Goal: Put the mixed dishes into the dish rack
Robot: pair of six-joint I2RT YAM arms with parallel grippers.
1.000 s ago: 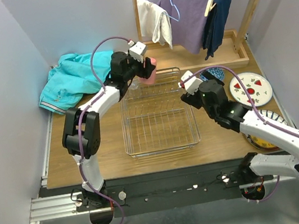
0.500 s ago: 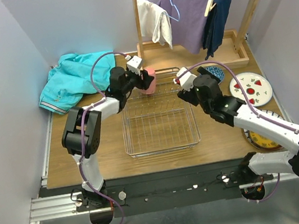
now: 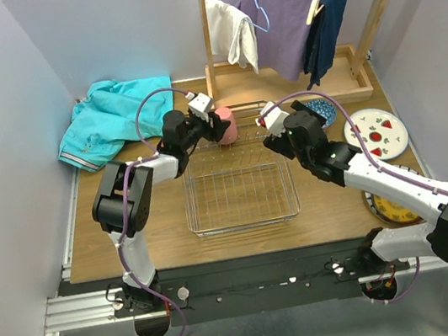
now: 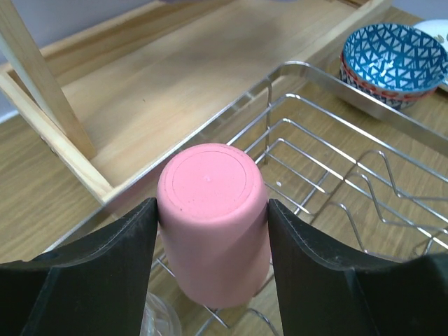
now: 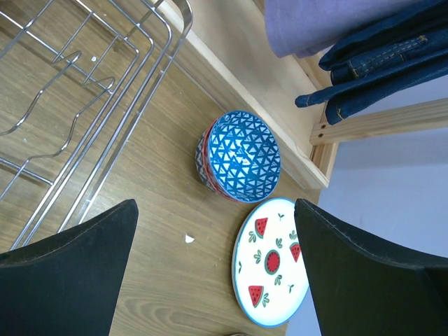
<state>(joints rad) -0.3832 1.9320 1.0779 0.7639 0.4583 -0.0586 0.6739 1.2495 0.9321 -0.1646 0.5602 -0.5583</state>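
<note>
The left gripper [image 4: 212,206] pinches the pink cup [image 4: 210,182] by its sides, one of the black fingers [image 4: 105,280] pressed against each flank. The cup is turned so its flat base faces the wrist camera. It sits over the middle of the far side of the dish rack [image 3: 246,226], just inside the far rim. Whether its lower end touches the wires cannot be told. Part of a small clear glass [image 4: 161,318] shows just beside the cup's lower end, too blurred to place exactly.

The silver wire rack lies in the middle of the wooden counter [image 3: 164,220]. The right gripper [image 5: 215,210] hangs beyond the rack's far right corner with its fingers [image 5: 70,280] spread wide and nothing between them. Under it the blue-patterned bowl [image 5: 243,155] is nested in a second bowl with a red-patterned outside, the pair just beside the rack. The white plate with red fruit motifs [image 5: 271,262] lies near the bowls, toward the counter's right edge. A yellow plate [image 3: 394,209] lies by the right edge nearer the front, partly hidden by the right arm.

A wooden clothes rack [image 3: 206,26] hung with garments stands along the far edge, and a teal garment [image 3: 109,118] is bunched in the far left corner.
</note>
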